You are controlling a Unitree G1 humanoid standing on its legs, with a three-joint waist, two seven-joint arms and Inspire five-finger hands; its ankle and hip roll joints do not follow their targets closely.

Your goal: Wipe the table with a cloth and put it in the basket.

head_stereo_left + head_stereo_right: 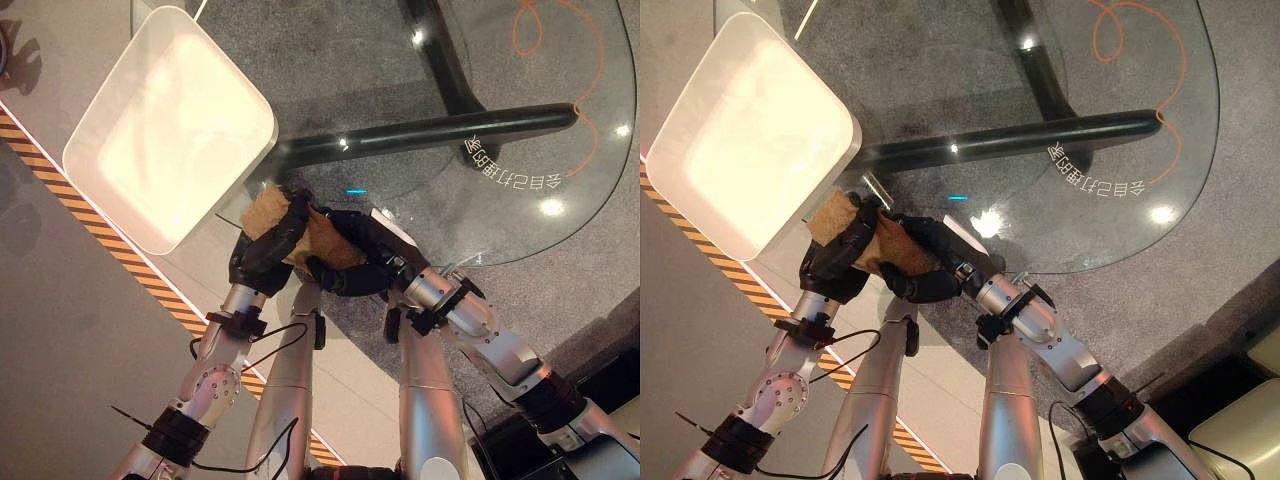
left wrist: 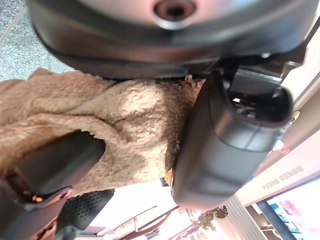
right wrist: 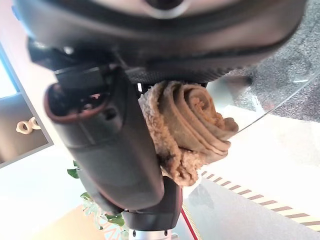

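Both hands meet at the near edge of the glass table: left hand clenched and right hand opening round the tan cloth, bunched between them. White basket just beyond, left of cloth.

Two silver-grey metal arms end in dark, glossy hands: the left hand and the right hand. Black collars ring the wrists and elbows, and round bolted joints show along the forearms.
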